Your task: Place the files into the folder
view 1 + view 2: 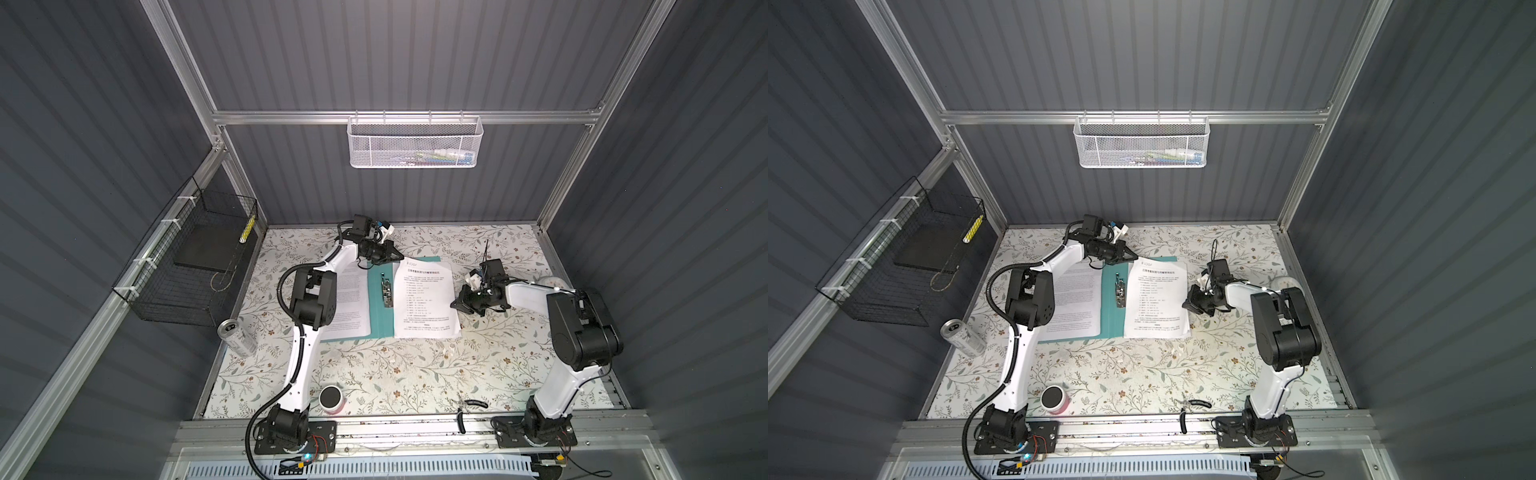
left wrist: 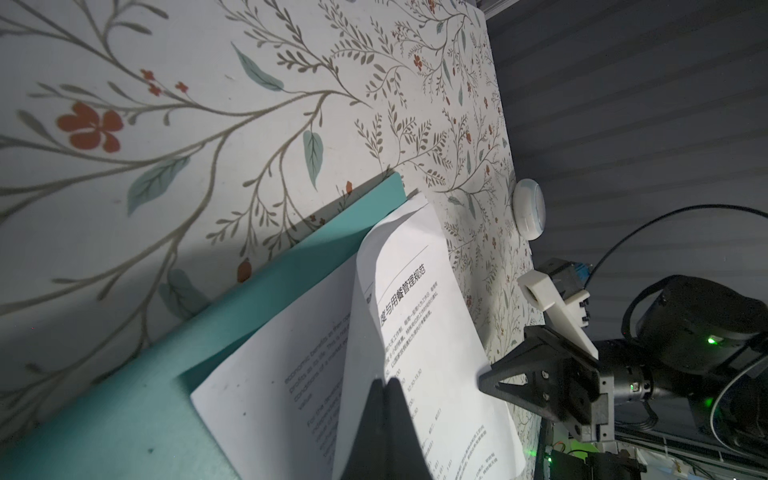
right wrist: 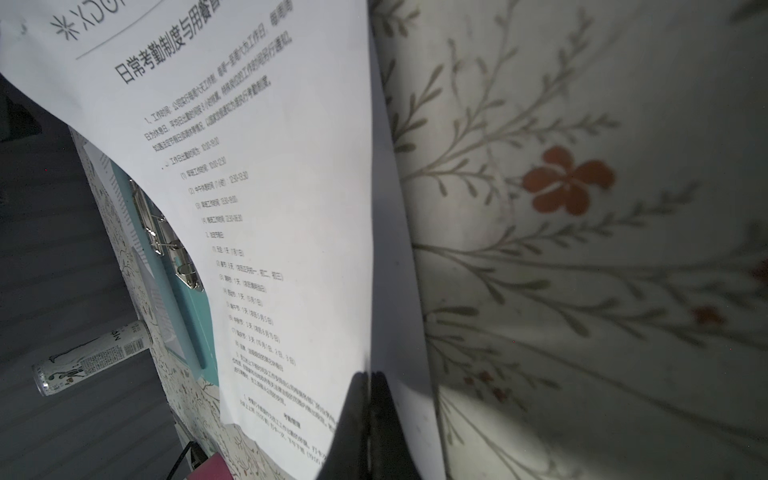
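White files [image 1: 426, 299] are pinched at their edges by the closed left end effector [image 1: 399, 255] and the closed right end effector [image 1: 454, 304].

Dark grey ribbed walls [image 1: 415, 62] close the cell on three sides, framed by aluminium rails [image 1: 291, 117]. A white mesh basket [image 1: 415, 143] hangs on the back rail, beyond the left fingers [image 1: 392, 252]. A black wire basket [image 1: 178, 291] is fixed to the side wall, well apart from them. Beneath the right fingers [image 1: 459, 302] lies a floral-printed tabletop [image 1: 395, 374], evenly lit.
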`<state>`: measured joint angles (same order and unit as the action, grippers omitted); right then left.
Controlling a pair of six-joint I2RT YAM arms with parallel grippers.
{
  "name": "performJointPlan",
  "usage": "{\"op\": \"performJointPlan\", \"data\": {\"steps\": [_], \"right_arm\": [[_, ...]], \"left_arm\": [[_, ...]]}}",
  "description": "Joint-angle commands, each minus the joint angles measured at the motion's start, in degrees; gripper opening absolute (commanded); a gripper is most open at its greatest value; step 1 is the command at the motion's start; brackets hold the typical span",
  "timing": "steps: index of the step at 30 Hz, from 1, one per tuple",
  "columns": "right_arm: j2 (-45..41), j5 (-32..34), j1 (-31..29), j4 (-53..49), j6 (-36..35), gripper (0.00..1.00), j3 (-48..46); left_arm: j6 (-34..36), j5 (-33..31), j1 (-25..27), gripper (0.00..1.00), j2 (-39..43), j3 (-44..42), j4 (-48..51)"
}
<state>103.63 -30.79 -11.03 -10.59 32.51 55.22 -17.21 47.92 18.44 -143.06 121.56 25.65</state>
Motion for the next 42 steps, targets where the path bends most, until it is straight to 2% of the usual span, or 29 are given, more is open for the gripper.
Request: {"op": "performJointPlan", "data": {"steps": [1,4,5,7,8,10,11,12,17,23,27,37,42], "right_arm": [[0.5,1.8,0.1,-1.2,-1.3,0.03,0.7],[1.4,3.6,0.2,-3.1,-2.4,0.23,2.4],[1.4,3.9,0.2,-3.6,-2.7,0.29,2.8],[1.2,4.8,0.3,-4.3,-3.2,0.35,3.2],[1.0,5.1,0.3,-4.7,-3.5,0.38,3.5],[0.8,5.9,0.4,-5.5,-4.0,0.42,3.8],[0.7,6.2,0.4,-5.9,-4.3,0.42,4.0],[0.8,6.9,0.4,-6.2,-4.5,0.43,4.1],[2.1,7.6,0.5,-6.9,-5.5,0.49,5.9],[6.5,3.5,0.5,-6.2,-5.6,0.5,9.6],[8.7,-0.1,0.5,-4.6,-5.1,0.5,10.8],[7.6,-10.4,0.6,4.1,-0.7,0.48,8.8],[6.3,-12.4,0.6,6.2,0.7,0.47,8.5]], "left_arm": [[-0.9,-1.0,0.2,0.0,-1.5,1.7,1.2],[-0.9,-2.9,0.2,0.0,-0.8,0.5,0.5],[-1.0,-3.7,0.3,0.11,-0.4,0.2,0.4],[-0.8,-5.6,0.3,0.16,0.3,0.0,0.2],[-0.7,-6.2,0.2,0.22,0.5,0.1,0.3],[-0.3,-8.1,0.2,0.51,0.7,0.8,0.9],[0.1,-8.7,0.2,0.83,0.7,1.4,1.5],[0.6,-9.5,0.2,0.97,0.6,2.3,2.4],[1.9,-11.7,0.2,0.99,1.6,2.2,4.2],[1.5,-10.6,0.2,0.97,7.2,-7.5,0.6],[0.8,-8.7,0.3,0.93,7.9,-11.9,-1.4],[0.2,-7.2,0.3,0.88,5.6,-13.4,-3.1],[0.2,-7.0,0.3,0.87,5.4,-13.7,-3.2]]}}
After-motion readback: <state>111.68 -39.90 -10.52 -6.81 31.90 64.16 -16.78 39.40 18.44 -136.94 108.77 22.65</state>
